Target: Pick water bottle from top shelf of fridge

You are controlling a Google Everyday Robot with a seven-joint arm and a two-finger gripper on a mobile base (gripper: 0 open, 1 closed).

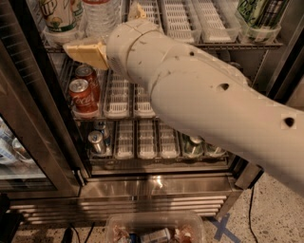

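1. Speckled terrazzo floor [278, 209] with a blue tape cross [221, 228] on it. The fridge [142, 189] stands open, dark door frame on the left, shiny louvred steel base at the bottom.
2. The top shelf [180, 21] has white slotted lanes. The water bottle [100, 15] sits at its left end, just beside a white-and-green printed bottle [59, 14]. More green-labelled bottles [259, 14] are at the far right.
3. The next rack down holds two red Coca-Cola cans [81, 95] on the left. The bottom rack has silver cans [97, 140] on the left and greenish cans [195, 145] further right.
4. On the floor out front there's a clear plastic tub [154, 227] with some packets in it.
5. The gripper [102, 29] is up at the front edge of the top shelf, right by the foot of the water bottle. The claw looks spread: one tan finger [88, 52] sits low and left, and the other tip pokes up to the bottle's right. I can't tell if either one touches the bottle.
6. The fat white arm [204, 99] crosses the whole doorway and hides the middle lanes.
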